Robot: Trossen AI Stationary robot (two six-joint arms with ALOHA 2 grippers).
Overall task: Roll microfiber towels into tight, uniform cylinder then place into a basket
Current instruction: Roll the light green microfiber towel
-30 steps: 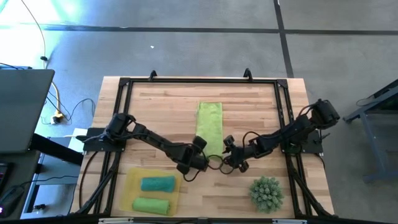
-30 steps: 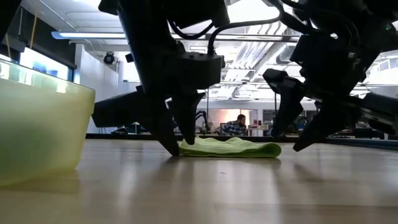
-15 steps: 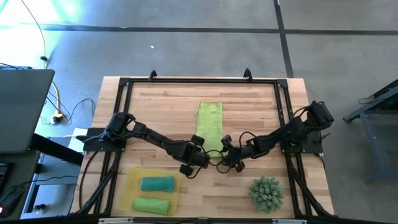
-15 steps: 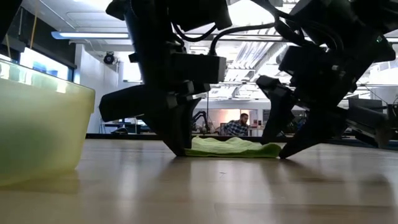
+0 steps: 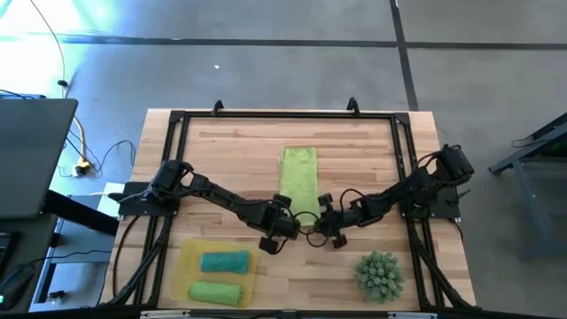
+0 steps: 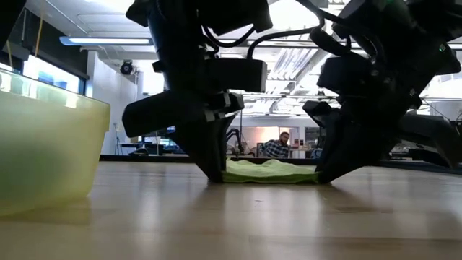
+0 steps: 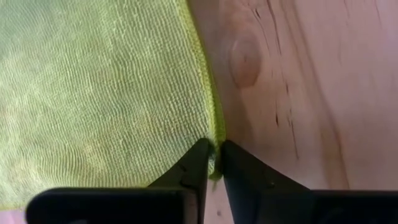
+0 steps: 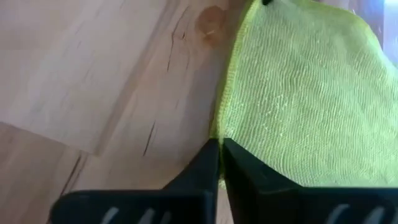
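A lime-green microfiber towel (image 5: 299, 177), folded into a long strip, lies flat on the middle of the wooden table and runs from far to near. My left gripper (image 5: 289, 218) is shut on its near left corner and my right gripper (image 5: 317, 220) on its near right corner. Both stand low at the tabletop in the low view. The translucent yellow basket (image 5: 184, 270) sits near the front left edge, with a teal rolled towel (image 5: 224, 261) and a green rolled towel (image 5: 215, 291) lying in it. My left gripper pinches the towel's hemmed edge at the near left corner (image 7: 216, 138) between its two fingertips, slanting down from the far left. The towel lies flat on the table. How many layers it has, I cannot tell. My right gripper pinches the towel's hem at the near right corner (image 8: 217, 132) between its fingertips, slanting down from the far right. The cloth beyond the fingers lies slack on the wood.
A spiky green ball-shaped plant (image 5: 381, 276) stands at the near right. A black frame (image 5: 266, 115) runs around the tabletop. Bare wood lies to either side of the towel strip. The basket's wall (image 6: 43, 152) rises at the left in the low view.
Both grippers have come down to the towel's near end and shut on its corners. My left gripper has closed where it stood at the left corner. My right gripper has come down onto the right corner and closed there. The towel has stayed flat.
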